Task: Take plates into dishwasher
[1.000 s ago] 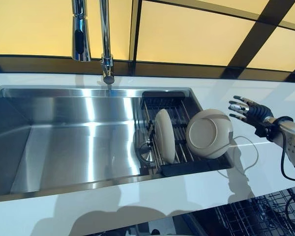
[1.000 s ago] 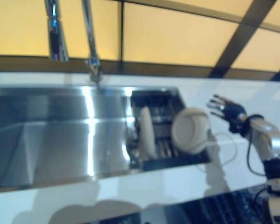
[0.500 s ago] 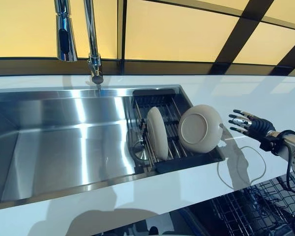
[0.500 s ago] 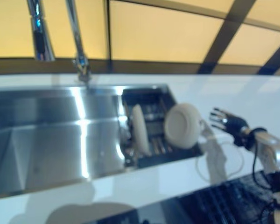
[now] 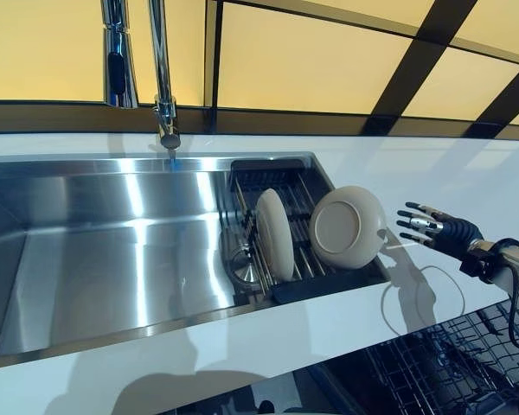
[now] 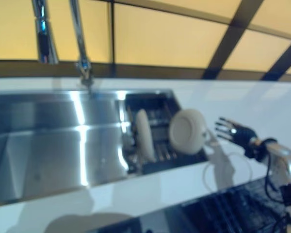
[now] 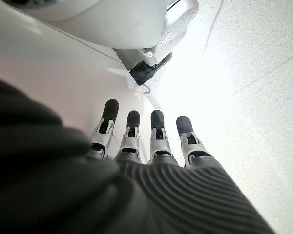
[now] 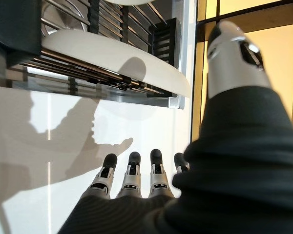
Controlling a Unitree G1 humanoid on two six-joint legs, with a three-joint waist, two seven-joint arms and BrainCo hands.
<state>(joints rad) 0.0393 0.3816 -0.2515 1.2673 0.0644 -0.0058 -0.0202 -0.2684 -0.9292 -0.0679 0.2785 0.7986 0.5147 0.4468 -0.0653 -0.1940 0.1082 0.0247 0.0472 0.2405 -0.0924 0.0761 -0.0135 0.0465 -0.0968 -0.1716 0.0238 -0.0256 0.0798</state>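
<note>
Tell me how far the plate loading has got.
Nothing looks loaded yet. Both plates, the upright plate and the leaning plate, stand in the drying rack in the sink. The right hand hovers open beside the leaning plate, touching nothing. The left hand is open and idle. Grasping and moving both remain.

A white tabletop (image 5: pixel 389 177) runs along the window wall, with a stainless steel sink (image 5: pixel 86 251) sunk into it. At the sink's right end sits a dark dish rack (image 5: pixel 316 290), holding two cream plates: one (image 5: pixel 275 235) on edge, one (image 5: pixel 346 226) leaning at the rack's right side.
</note>
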